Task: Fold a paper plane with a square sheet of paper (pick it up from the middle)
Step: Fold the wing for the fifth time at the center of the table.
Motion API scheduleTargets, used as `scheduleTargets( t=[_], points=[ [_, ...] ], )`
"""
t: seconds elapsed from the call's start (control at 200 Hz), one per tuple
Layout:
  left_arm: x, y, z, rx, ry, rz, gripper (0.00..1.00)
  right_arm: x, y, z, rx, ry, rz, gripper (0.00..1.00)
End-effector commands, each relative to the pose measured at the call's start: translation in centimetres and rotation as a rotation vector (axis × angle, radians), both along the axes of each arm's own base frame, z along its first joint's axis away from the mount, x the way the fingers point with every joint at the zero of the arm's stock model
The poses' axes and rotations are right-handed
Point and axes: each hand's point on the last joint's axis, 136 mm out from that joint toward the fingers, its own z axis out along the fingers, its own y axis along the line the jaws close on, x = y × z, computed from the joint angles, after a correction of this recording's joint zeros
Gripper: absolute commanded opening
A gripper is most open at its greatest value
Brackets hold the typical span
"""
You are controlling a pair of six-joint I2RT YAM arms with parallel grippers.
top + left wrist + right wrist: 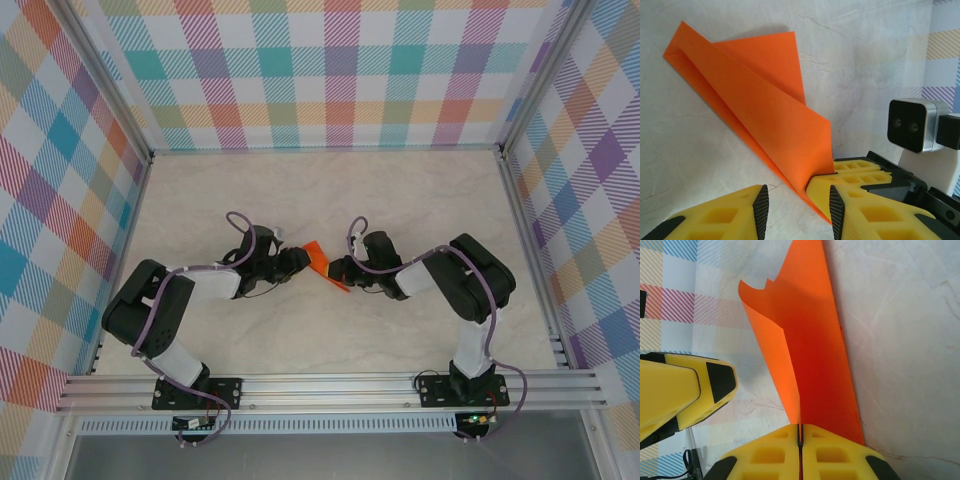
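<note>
From overhead I see both arms reaching in toward the middle of the pale marbled table (420,200), their tips nearly meeting. The orange paper (317,255) sits right between them. It is folded rather than flat, with one part raised off the surface.

The right claw (800,432) has its two yellow fingers pressed tight together with the paper caught in the seam. On its own camera the sheet rises out of that pinch as a tall, narrow strip: one flap stands up and curls to the left, and the other side lies down against the table on the right.

The left claw (797,196) is spread — bare table shows between its fingertips. On its camera the paper lies just ahead as a layered wedge. The blunt end is far off at the upper left, and the wedge narrows toward the claw. The near corner comes down into the gap, its edge running alongside the black pad (836,210) on the right of that view. I cannot tell whether paper and pad actually touch. Just beyond that finger the right claw grips the same corner, with its grey wrist camera (912,125) above.
</note>
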Motion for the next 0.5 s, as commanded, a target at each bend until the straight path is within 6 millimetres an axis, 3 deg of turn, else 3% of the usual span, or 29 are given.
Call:
scheduleTargets(
  t=[0.0, 0.495],
  points=[
    [0.6, -1.4, 0.8, -0.031, -0.037, -0.034, 0.39, -0.3, -0.5, -0.9, 0.019, 0.055, -0.013, 0.07],
    [1.2, -3.5, 0.6, -0.086, -0.046, -0.095, 0.32, -0.3, -1.3, -1.9, 0.010, 0.120, -0.034, 0.05]
  ],
)
